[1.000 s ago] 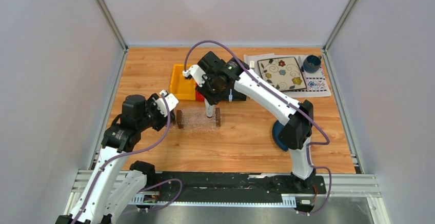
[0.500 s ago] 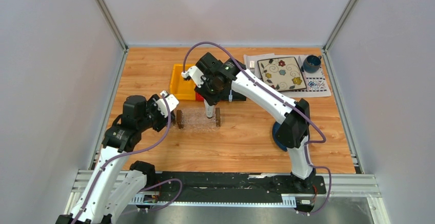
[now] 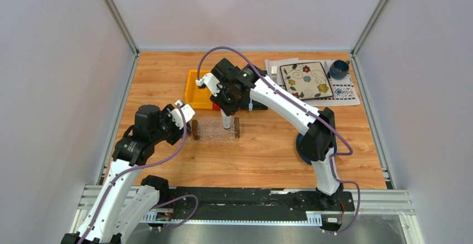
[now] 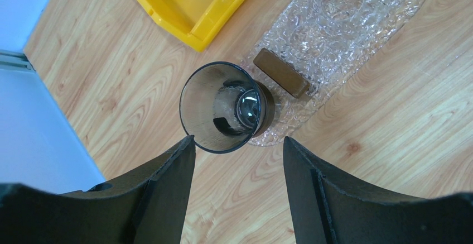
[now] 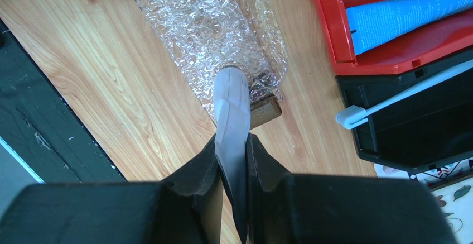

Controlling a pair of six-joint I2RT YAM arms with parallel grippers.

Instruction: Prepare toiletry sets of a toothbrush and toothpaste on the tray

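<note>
1. Right gripper (image 5: 231,143) is clamped on the white-grey toothpaste tube (image 5: 230,96). It holds the tube nose-down over the tray's (image 5: 189,20) right end, just beside the brown block (image 5: 266,110). I cannot tell whether the nose touches.
2. Left gripper (image 4: 239,143) hangs with its jaws apart and empty above the tray's left end. A dark cup (image 4: 212,107) stands there beside the other brown block (image 4: 281,73).
3. Blue toothpaste tube (image 5: 401,12) lies in the red bin (image 5: 326,26), just behind the tray.
4. I see the toothbrush (image 5: 407,92) lying across the black bin (image 5: 413,138), off the tray.
5. Yellow bin (image 4: 189,4) sits on the worktop (image 4: 390,115) behind the tray's left end.
</note>
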